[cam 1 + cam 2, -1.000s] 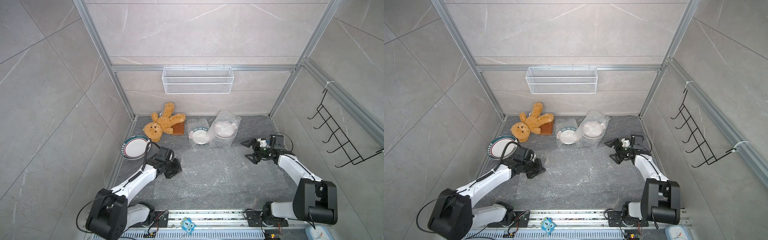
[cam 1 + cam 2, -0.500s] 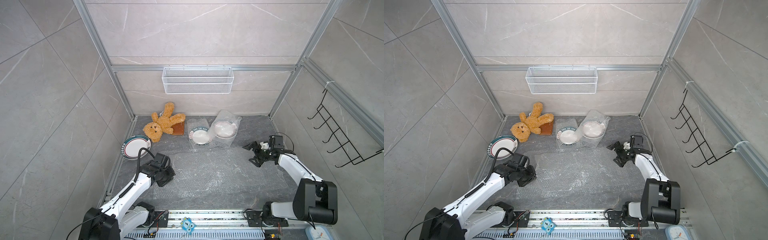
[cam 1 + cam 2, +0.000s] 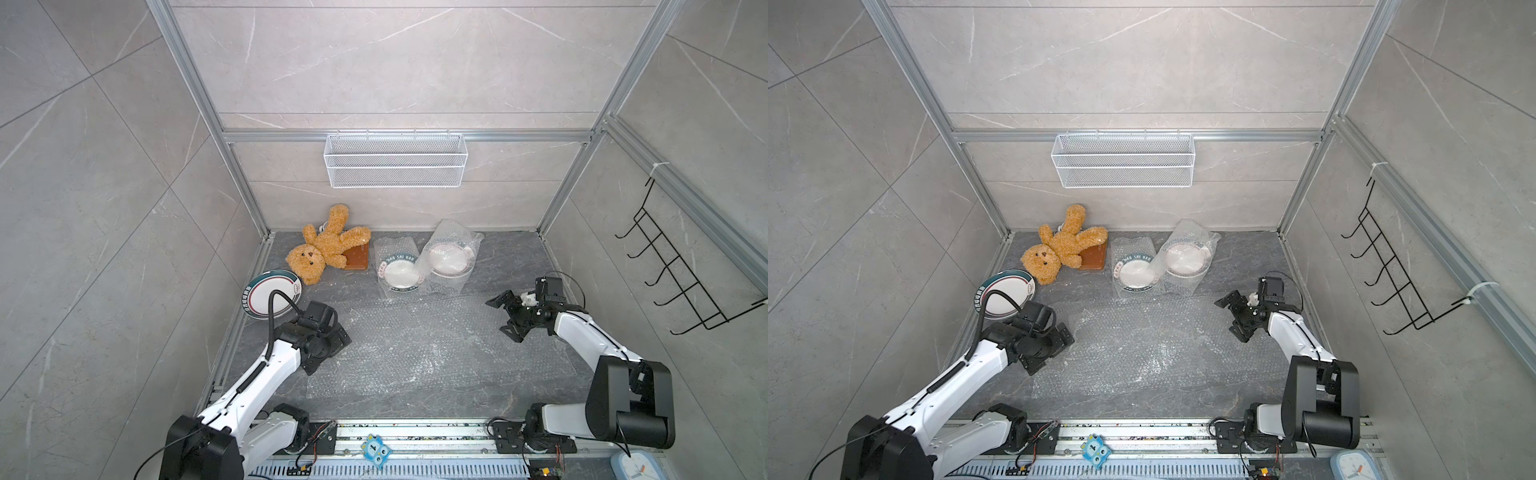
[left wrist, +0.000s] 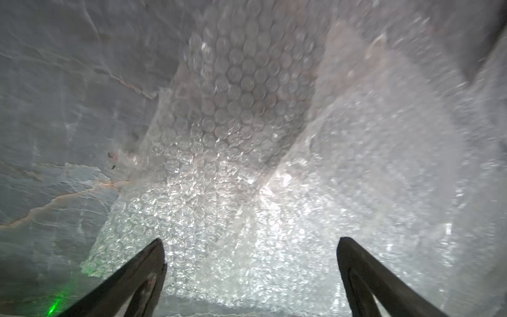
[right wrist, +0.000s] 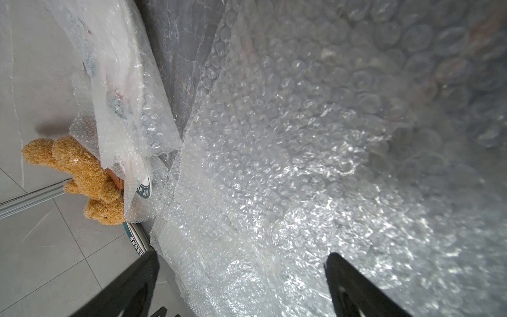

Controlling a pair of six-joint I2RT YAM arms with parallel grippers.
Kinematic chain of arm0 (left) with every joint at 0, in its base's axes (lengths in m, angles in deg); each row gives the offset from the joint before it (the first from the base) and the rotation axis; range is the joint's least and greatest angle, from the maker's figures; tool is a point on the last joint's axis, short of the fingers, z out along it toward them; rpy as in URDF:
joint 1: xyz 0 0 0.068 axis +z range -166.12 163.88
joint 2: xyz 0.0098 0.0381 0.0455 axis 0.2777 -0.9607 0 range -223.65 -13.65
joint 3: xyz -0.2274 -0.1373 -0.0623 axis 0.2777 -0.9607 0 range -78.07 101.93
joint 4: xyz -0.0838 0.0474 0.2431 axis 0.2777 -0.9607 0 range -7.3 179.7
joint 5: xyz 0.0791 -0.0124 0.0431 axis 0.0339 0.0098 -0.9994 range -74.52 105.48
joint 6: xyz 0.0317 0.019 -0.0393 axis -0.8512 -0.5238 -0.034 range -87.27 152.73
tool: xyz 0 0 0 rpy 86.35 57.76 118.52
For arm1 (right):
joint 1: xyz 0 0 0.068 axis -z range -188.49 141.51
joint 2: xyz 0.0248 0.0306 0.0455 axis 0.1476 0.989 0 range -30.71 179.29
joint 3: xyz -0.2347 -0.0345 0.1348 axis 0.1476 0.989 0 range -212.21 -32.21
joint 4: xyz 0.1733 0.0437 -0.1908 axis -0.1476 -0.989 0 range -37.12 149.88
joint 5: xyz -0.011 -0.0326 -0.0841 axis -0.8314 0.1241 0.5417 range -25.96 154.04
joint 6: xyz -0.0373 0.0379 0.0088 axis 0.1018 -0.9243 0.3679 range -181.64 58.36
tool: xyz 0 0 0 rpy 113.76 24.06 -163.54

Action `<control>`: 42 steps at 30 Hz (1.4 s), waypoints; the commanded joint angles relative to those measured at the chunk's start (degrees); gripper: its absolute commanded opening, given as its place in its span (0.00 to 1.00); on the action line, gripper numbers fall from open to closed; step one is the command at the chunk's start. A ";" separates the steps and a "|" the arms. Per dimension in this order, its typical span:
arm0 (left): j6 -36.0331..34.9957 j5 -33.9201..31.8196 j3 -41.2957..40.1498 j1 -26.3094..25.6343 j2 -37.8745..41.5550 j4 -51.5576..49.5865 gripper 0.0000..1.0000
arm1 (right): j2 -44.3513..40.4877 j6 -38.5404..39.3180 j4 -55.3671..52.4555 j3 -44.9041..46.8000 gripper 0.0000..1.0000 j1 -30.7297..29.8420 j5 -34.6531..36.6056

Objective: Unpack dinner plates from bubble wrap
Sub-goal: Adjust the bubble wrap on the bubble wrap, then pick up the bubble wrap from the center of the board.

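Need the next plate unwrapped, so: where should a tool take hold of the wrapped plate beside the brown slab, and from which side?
Probably the empty bubble wrap flap beyond the wrapped plate's far rim, pinched from above. The plate lies flat, so its rim offers no bite; the brown slab and neighbouring pouch crowd its sides.

dinner plate (image 3: 257, 297): white centre, dark green rim band, thin red ring, white lettering
bubble wrap (image 3: 415, 345): clear, dotted with small round bubbles
teddy bear (image 3: 328, 247): golden brown
table (image 3: 507, 257): dark grey, pale veins
wire basket (image 3: 395, 166): white mesh
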 commanded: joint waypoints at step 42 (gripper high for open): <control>-15.32 22.39 63.38 3.49 -75.64 20.69 0.29 | -15.43 -0.96 7.25 1.33 1.00 -3.79 -14.70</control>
